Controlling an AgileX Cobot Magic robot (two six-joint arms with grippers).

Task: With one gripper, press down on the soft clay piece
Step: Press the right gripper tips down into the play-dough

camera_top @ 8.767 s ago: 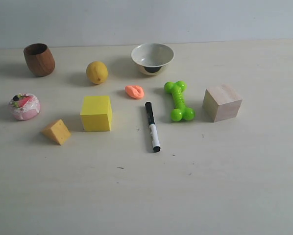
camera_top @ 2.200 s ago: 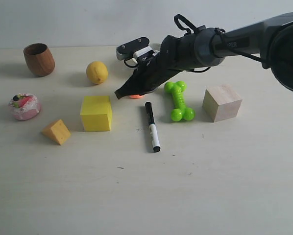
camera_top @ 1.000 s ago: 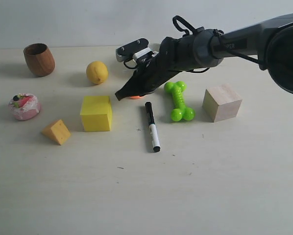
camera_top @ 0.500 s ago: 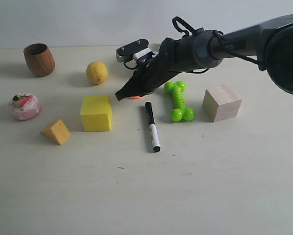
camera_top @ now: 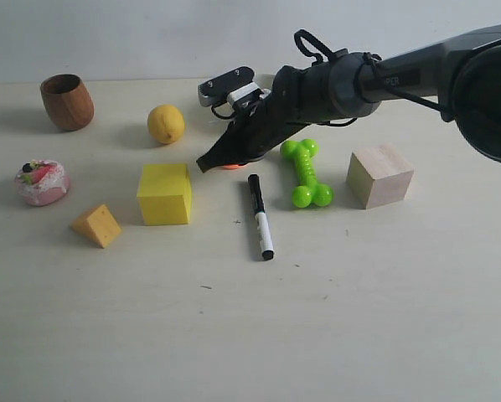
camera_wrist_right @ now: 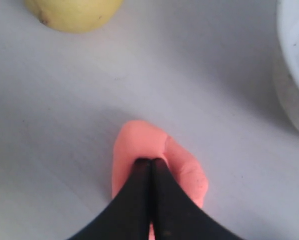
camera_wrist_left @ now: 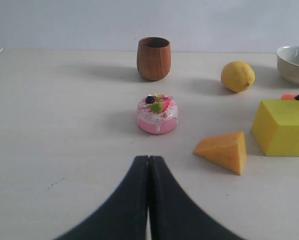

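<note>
The right gripper's point(camera_wrist_right: 150, 161) jaws are closed, the two black fingers pressed flat against each other with nothing between them. In the right wrist view their joined tip rests on top of the clay point(camera_wrist_right: 183, 169), about at its middle, and seems to touch it. The clay lies on the table point(camera_top: 250, 335) toward the far edge, near mid-width. From the exterior camera only a sliver of it point(camera_top: 231, 166) shows under the right gripper point(camera_top: 205, 163), whose arm reaches in from the right edge.

Close round the clay are the lemon point(camera_top: 166, 123) on its left, the bowl point(camera_wrist_right: 295, 60) nearer the far edge and mostly hidden by the arm, and the marker point(camera_top: 260, 216) just on the near side, lying lengthways toward the near edge. A green bone point(camera_top: 305, 172) lies to the right of the marker, with a wood block point(camera_top: 379, 175) beyond it toward the right edge. A yellow cube point(camera_top: 164, 193) stands left of the marker.

The left gripper point(camera_wrist_left: 148, 160) also has its jaws closed on nothing, and it hangs above bare table. Ahead of it lie a cake toy point(camera_wrist_left: 157, 113) by the left edge, a wedge point(camera_wrist_left: 223, 151) beside the cube, and a cup point(camera_wrist_left: 153, 58) toward the far-left corner.
</note>
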